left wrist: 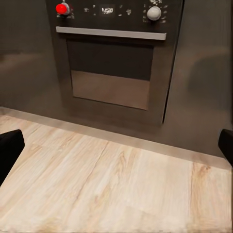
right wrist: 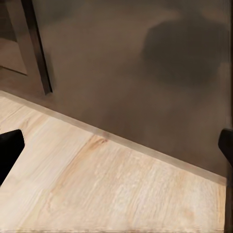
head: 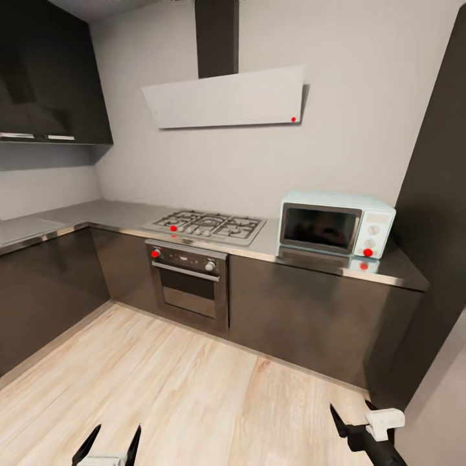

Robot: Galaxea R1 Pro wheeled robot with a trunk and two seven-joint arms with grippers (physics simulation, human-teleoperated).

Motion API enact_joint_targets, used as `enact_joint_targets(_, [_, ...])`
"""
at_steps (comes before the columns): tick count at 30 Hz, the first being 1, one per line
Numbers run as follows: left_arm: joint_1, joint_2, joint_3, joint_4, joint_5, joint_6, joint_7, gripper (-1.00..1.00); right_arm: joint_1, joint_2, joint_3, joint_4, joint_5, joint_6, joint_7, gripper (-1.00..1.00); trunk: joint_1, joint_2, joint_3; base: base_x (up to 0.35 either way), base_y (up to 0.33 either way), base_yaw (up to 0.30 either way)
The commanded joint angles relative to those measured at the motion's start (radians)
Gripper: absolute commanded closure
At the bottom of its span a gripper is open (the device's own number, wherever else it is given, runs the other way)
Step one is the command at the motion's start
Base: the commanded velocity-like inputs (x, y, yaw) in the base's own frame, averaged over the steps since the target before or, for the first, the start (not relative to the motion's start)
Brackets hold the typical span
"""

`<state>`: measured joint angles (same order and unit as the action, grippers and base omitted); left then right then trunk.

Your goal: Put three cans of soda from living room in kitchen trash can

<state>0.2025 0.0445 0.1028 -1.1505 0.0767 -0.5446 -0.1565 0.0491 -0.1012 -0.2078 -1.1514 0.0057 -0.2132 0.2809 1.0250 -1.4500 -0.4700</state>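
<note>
I am in the kitchen, facing dark cabinets [head: 310, 310] under a steel countertop [head: 110, 213]. The cans of soda and the tash can are out of view. My left gripper [head: 107, 446] hangs low over the pale wood floor [head: 194, 388], open and empty. In the left wrist view its fingertips [left wrist: 9, 150] stand wide apart in front of the built-in oven [left wrist: 114, 73]. Low at the right, my right gripper [head: 349, 414] is open too, with nothing between its fingers [right wrist: 9, 150], and faces a cabinet front [right wrist: 131, 73].
A gas hob [head: 207, 225] sits over the oven [head: 189, 281], with a white angled hood [head: 226, 98] above. A pale microwave [head: 335, 223] stands on the counter's right end. A dark tall panel [head: 433, 259] closes the right side. Cabinets run along the left wall [head: 45, 291].
</note>
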Motion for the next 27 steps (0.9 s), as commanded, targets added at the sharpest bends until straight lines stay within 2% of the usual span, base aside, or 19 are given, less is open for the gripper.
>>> enact_joint_targets(1, [0.0,0.0,0.0,0.0,0.0,0.0,0.0,-1.0,0.0,0.0,0.0,0.0,0.0,0.0,0.0,-1.0,0.0,0.0,0.0,-0.321,0.0,0.0])
enact_joint_targets(14, [0.0,0.0,-0.001,0.0,-0.002,0.0,0.0,-1.0,0.0,0.004,0.005,0.0,0.0,-0.001,0.0,-1.0,0.0,0.0,0.0,-0.284,0.0,0.0])
enact_joint_targets(21, [0.0,0.0,0.0,0.0,0.0,0.002,-0.002,-1.0,0.0,0.006,0.006,0.001,-0.001,0.0,0.0,-1.0,0.0,0.0,-0.002,-0.061,0.019,0.0])
enact_joint_targets(27, [0.0,0.0,-0.003,0.0,-0.001,0.007,-0.004,-1.0,0.0,0.006,0.007,0.001,-0.002,0.003,0.0,-1.0,0.0,0.0,-0.009,0.142,0.142,0.0])
